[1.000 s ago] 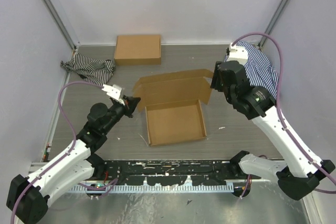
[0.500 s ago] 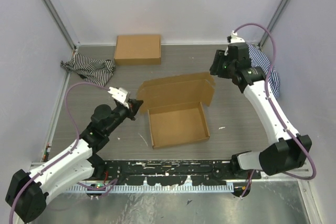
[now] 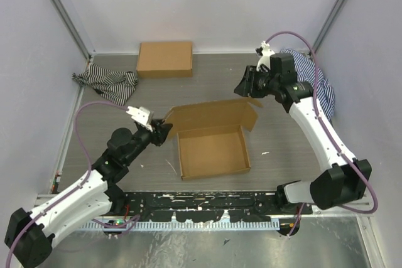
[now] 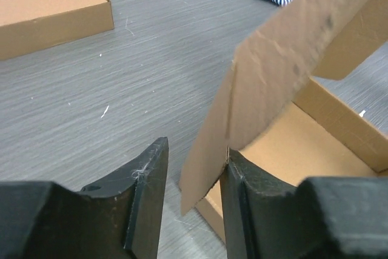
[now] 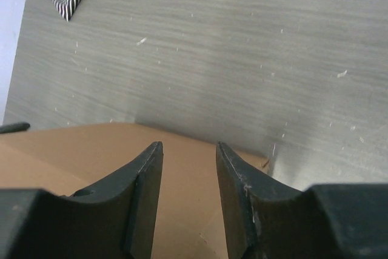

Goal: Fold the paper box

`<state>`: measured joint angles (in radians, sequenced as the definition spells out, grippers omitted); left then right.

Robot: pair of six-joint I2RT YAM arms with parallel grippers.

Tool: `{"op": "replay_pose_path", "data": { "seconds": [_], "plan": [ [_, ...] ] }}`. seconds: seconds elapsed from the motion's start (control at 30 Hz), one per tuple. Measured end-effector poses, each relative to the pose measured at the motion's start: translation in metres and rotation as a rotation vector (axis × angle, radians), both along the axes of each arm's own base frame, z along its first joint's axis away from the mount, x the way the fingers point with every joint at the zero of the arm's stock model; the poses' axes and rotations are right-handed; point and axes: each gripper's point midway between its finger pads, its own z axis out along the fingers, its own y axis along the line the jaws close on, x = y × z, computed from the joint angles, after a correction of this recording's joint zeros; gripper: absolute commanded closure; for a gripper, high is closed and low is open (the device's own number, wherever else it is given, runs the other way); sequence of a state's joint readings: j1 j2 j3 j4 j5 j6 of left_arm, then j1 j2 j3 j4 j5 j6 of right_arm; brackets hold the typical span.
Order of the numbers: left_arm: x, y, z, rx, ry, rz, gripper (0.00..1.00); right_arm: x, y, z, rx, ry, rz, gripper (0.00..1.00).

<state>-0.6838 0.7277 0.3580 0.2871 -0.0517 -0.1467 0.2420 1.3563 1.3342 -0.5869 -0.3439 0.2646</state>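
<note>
The paper box (image 3: 212,152) lies mid-table as a shallow open tray, its lid (image 3: 210,115) standing up along the far edge and leaning forward. My left gripper (image 3: 162,132) is at the lid's left end and stands open. In the left wrist view the lid's side flap (image 4: 267,83) hangs between the fingers (image 4: 194,156), its corner resting against the right finger (image 4: 239,177) and apart from the left one. My right gripper (image 3: 245,85) is open behind the lid's upper right corner. Its wrist view shows brown cardboard (image 5: 73,156) under the spread jaws (image 5: 189,147).
A second closed brown box (image 3: 165,59) sits at the back left. Striped cloths lie at the far left (image 3: 107,83) and under the right arm (image 3: 314,80). A black rail (image 3: 201,205) runs along the near edge, and grey walls close in both sides.
My left gripper was shut on the lid's left flap and has opened. The right arm moved a little left and down at the lid's far side. The lid now leans further forward.
</note>
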Motion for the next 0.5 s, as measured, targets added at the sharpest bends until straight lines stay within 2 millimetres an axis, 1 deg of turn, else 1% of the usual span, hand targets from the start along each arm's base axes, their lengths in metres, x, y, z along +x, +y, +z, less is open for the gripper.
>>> {"op": "replay_pose_path", "data": {
  "seconds": [0.13, 0.27, 0.4, 0.47, 0.5],
  "plan": [
    [-0.008, 0.011, 0.008, -0.055, 0.024, 0.038, 0.53, -0.032, -0.003, -0.011, 0.002, 0.030, 0.020, 0.55],
    [-0.020, 0.027, 0.021, -0.141, 0.053, 0.090, 0.53, -0.058, -0.005, -0.013, 0.002, 0.032, 0.033, 0.55],
    [-0.033, 0.043, 0.033, -0.246, 0.090, 0.142, 0.53, -0.073, -0.007, -0.014, 0.000, 0.029, 0.037, 0.55],
    [-0.039, 0.050, 0.037, -0.288, 0.107, 0.161, 0.53, -0.076, -0.009, -0.017, -0.005, 0.038, 0.034, 0.55],
    [-0.040, 0.052, 0.038, -0.298, 0.113, 0.170, 0.51, -0.076, -0.009, -0.018, -0.008, 0.042, 0.032, 0.55]
  ]
}}
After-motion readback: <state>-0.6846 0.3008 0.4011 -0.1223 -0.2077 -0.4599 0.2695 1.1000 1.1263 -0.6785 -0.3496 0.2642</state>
